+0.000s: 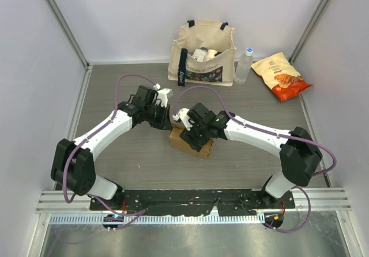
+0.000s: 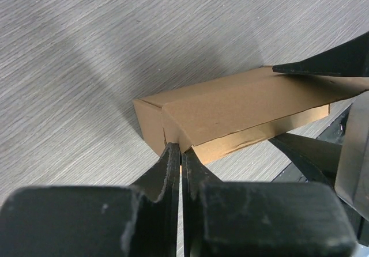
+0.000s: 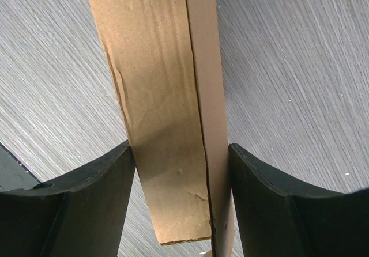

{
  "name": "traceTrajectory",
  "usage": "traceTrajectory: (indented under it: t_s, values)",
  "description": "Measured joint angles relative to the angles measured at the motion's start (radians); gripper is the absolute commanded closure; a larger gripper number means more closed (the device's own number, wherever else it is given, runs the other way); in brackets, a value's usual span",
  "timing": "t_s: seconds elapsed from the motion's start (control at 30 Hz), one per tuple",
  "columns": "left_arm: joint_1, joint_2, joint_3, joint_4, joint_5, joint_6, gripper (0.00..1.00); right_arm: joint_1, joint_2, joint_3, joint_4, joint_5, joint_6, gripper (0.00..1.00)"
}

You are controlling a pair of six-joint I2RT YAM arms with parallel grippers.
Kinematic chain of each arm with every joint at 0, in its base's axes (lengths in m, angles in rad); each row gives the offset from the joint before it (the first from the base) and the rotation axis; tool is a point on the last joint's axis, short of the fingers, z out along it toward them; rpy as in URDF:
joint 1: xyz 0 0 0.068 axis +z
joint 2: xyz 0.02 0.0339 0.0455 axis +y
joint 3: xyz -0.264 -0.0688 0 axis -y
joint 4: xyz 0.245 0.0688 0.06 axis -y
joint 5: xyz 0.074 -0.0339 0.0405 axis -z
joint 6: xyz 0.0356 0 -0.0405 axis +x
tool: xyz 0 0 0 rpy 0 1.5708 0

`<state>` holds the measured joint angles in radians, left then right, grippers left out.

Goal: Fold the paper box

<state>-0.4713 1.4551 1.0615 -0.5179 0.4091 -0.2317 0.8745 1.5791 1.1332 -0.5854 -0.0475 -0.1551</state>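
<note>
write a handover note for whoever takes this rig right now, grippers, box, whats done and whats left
Left gripper: shut, tips at an end corner of the paper box; cannot tell if a flap edge is pinched.
Right gripper: closed across the box, one finger on each long side.
Box: held up above mid-table by the right gripper.
Done: folded up into a long rectangular body, top flap laid over.
Left: the top seam shows a gap, so it likely needs pressing and tucking; the far end is hidden, check it.
</note>
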Motion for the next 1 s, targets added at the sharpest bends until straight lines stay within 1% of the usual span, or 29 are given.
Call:
traceTrajectory:
  t_s: [0.13, 0.37, 0.67, 1.0]
  values:
    - [-0.012, -0.003, 0.0, -0.001, -0.013, -0.006, 1.0, 0.0, 0.001, 0.0, 0.001, 0.002, 0.0, 0.32]
    - [-0.043, -0.032, 0.0, -0.026, -0.051, -0.04, 1.0, 0.0, 0.006, 0.002, -0.007, 0.01, 0.0, 0.32]
    - [-0.05, -0.043, 0.0, -0.071, -0.087, -0.074, 1.0, 0.0, 0.01, 0.003, -0.006, 0.01, 0.0, 0.32]
    - [-0.07, -0.097, -0.072, -0.025, -0.146, -0.102, 1.0, 0.002, 0.008, -0.001, 0.012, 0.058, 0.043, 0.27]
